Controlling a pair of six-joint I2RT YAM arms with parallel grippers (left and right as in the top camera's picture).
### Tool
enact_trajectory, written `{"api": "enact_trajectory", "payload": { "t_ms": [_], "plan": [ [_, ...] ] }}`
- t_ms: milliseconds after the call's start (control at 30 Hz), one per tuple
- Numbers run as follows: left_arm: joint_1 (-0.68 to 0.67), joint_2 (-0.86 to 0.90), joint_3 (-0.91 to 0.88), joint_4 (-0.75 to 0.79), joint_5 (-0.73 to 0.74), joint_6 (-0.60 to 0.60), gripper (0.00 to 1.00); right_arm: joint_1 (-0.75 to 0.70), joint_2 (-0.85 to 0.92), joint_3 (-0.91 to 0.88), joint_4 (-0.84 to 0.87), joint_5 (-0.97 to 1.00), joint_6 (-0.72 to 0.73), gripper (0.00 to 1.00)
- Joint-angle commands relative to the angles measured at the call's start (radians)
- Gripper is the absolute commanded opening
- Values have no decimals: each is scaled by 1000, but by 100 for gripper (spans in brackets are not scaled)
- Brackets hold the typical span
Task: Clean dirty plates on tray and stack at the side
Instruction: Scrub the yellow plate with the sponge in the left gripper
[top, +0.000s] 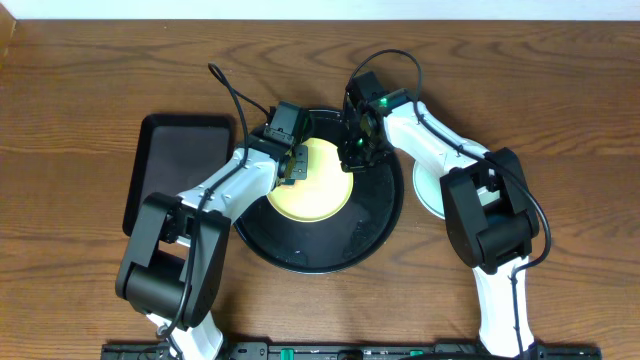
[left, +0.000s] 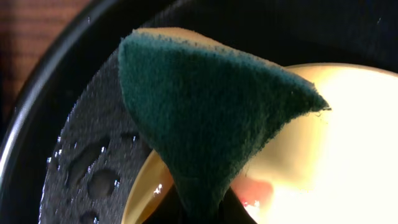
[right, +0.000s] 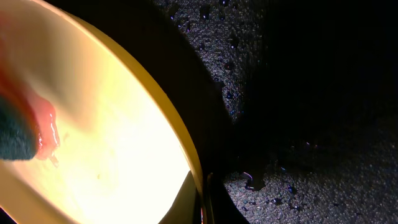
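Observation:
A pale yellow plate (top: 312, 182) lies in the large round black tray (top: 370, 225). My left gripper (top: 292, 165) is shut on a dark green sponge (left: 205, 112) and holds it on the plate's left part, by a reddish smear (left: 255, 190). My right gripper (top: 357, 152) is shut on the plate's right rim (right: 193, 168), one finger inside and one outside. A mint-green plate (top: 428, 188) lies on the table right of the tray, partly hidden by my right arm. In the right wrist view the smear (right: 46, 127) and the sponge's edge (right: 12, 137) show at the left.
A smaller rectangular black tray (top: 170, 165) lies left of the round tray. Water drops sit on the round tray's floor (right: 292, 180). The wooden table (top: 80, 80) extends around both trays.

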Motion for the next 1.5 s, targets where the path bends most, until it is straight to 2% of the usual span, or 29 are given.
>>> {"api": "enact_trajectory", "payload": {
  "t_ms": [0, 133, 233, 300, 567, 633, 667, 767, 833, 900, 1033, 1167, 1367, 1467],
  "plan": [
    [0, 25, -1, -90, 55, -16, 7, 4, 9, -23, 3, 33, 21, 1],
    [0, 24, -1, -154, 194, 80, 8, 4, 9, -23, 4, 33, 21, 1],
    [0, 24, -1, -166, 377, 246, 7, 4, 9, -23, 4, 33, 21, 1],
    [0, 24, -1, -166, 441, 309, 7, 4, 9, -23, 4, 33, 20, 1],
    [2, 24, -1, -151, 447, 381, 7, 4, 9, -23, 3, 33, 18, 1],
    [2, 24, -1, -139, 379, 338, 8, 4, 9, -23, 3, 33, 18, 1],
    [2, 24, -1, -133, 311, 279, 8, 4, 9, -23, 4, 33, 18, 1],
    [2, 24, -1, -146, 20, 31, 7, 4, 9, -23, 4, 33, 18, 1],
    [2, 24, -1, -173, -117, -105, 8, 4, 9, -23, 4, 33, 18, 1],
    [2, 24, -1, -198, -154, -156, 7, 4, 9, -23, 3, 33, 18, 1],
    [-2, 24, -1, -234, -141, -161, 7, 4, 9, -23, 4, 33, 18, 1],
    [-2, 24, -1, -252, -42, -78, 8, 4, 9, -23, 4, 33, 18, 1],
    [-2, 23, 16, -251, 394, 278, 7, 4, 9, -23, 5, 33, 18, 1],
    [-1, 18, 29, -248, 508, 342, 7, 4, 9, -23, 4, 33, 18, 1]
  ]
}}
